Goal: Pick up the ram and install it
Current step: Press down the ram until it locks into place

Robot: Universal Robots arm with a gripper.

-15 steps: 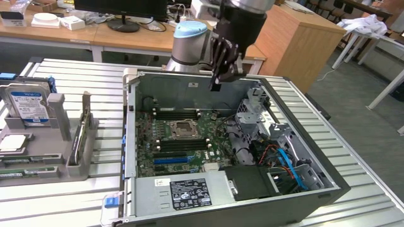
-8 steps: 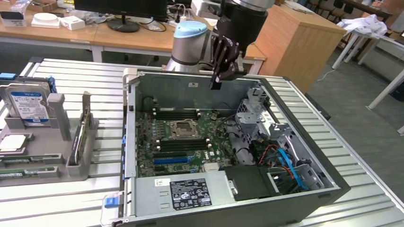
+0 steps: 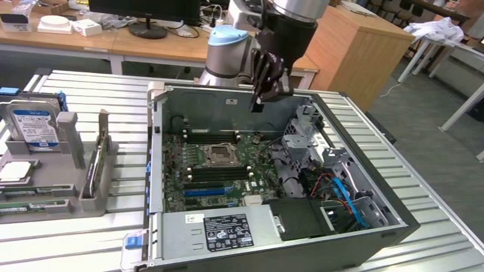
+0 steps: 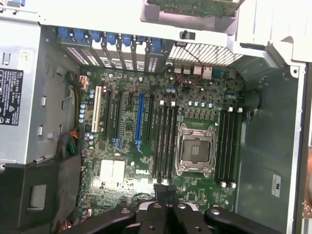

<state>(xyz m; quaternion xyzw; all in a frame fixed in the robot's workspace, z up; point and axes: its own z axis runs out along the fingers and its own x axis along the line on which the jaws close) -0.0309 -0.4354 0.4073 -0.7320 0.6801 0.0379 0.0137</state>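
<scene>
Seemingly there is no ram between the fingertips. The gripper (image 4: 165,201) is closed on nothing, hanging over the open case (image 3: 156,170), above the board's empty slots (image 4: 163,141) beside the socket (image 4: 196,155). In the exterior view the gripper (image 3: 260,100) holds no stick. A drive (image 3: 34,127) stands in the rack at that view's left.
</scene>
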